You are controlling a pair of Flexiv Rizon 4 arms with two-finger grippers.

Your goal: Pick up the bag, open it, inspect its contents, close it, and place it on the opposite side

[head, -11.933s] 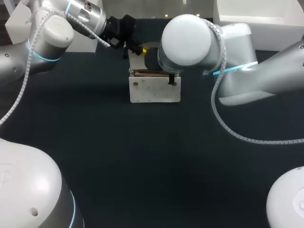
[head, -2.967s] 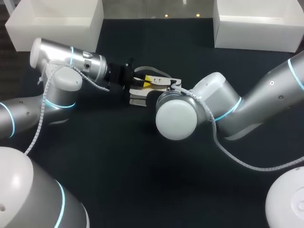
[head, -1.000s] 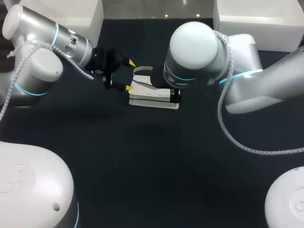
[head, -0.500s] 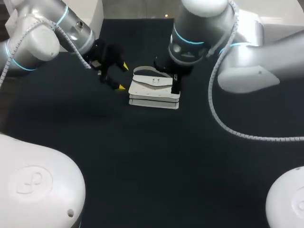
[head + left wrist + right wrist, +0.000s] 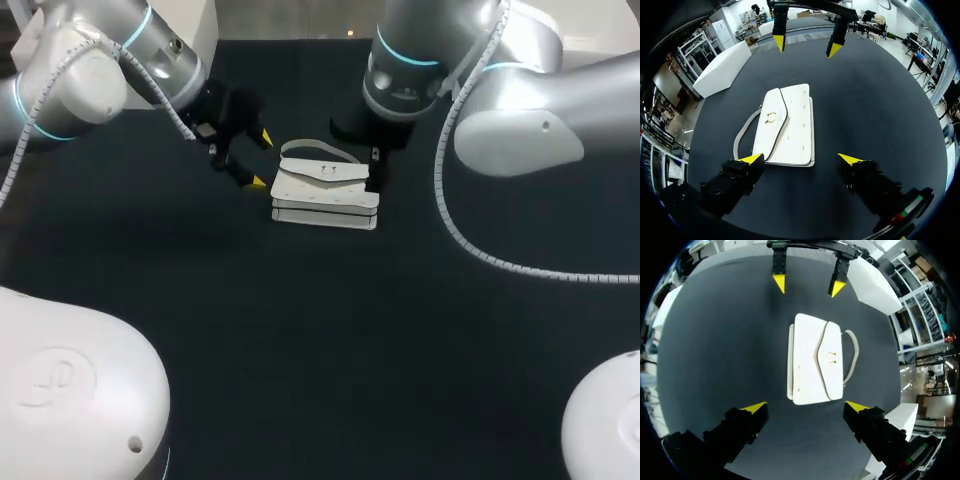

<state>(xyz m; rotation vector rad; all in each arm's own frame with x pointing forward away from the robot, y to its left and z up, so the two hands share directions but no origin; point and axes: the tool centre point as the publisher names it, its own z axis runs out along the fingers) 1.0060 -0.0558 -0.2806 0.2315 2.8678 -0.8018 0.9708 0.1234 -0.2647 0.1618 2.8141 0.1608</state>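
Bag [image 5: 325, 195] lies flat on the table [image 5: 300, 340], flap side up, and neither gripper holds it.

**Jaws.**
- Left gripper [image 5: 800, 159]: the fingers are spread wide with nothing clamped between them. It sits near the bag's left end, and the head view shows its tips clear of the bag.
- Right gripper [image 5: 806, 407]: the fingers are likewise spread wide and empty. It sits at the bag's opposite end.

**Views.**
- Each wrist view looks down on the bag ahead of its own fingers. The other arm's yellow tips show beyond the bag's far end.
- The head view places the bag at the table's far middle, between the two arms.
- In the head view the right gripper is largely hidden under its own wrist. Only the wrist views confirm how far it is open.
- The head view shows the bag's near edge, which appears as stacked layers.

**Bag.**
- It is white, rectangular with rounded corners, and smooth-faced.
- A curved flap [image 5: 832, 377] covers about half of the top face and lies shut.
- A small metal clasp [image 5: 771, 118] sits at the middle of the flap.
- Rows of small dots mark the uncovered half.
- A thin pale strap [image 5: 742, 137] loops out from the flap side and rests on the table.

**Table.** The surface is dark and matte.
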